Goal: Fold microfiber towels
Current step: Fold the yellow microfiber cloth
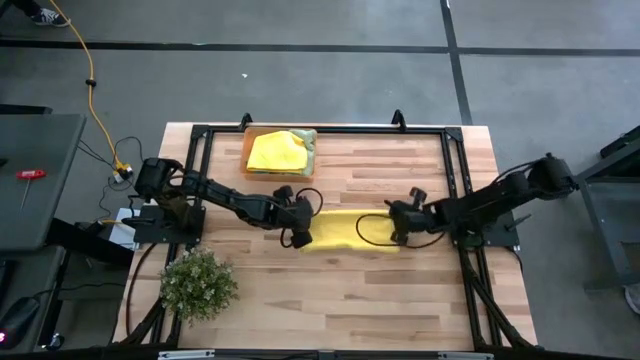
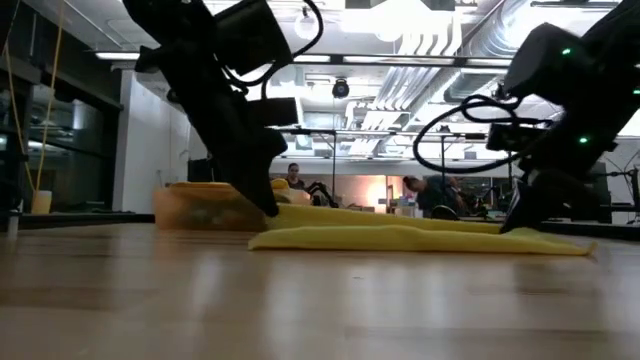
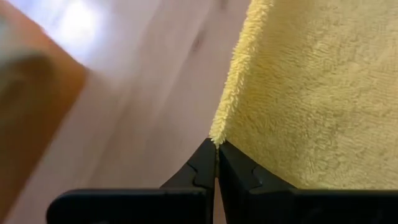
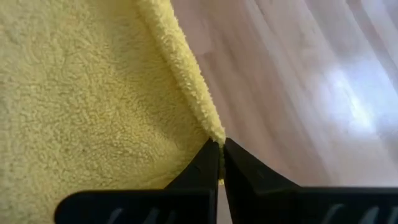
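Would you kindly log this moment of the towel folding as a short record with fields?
towel in work: yellow towel at mid-table, one edge held up between the grippers
left gripper: shut on the towel's corner at its left end
right gripper: shut on the corner at its right end
tray: orange tray at the table's far edge, holding another yellow cloth over a light green one
plant: bushy green plant at the near left

A flat orange tray sits on the wooden table toward twelve o'clock. A small bushy green plant stands near the seven o'clock corner. A yellow cable trails over the floor around ten o'clock. Beyond the table, possibly a person at a bench.
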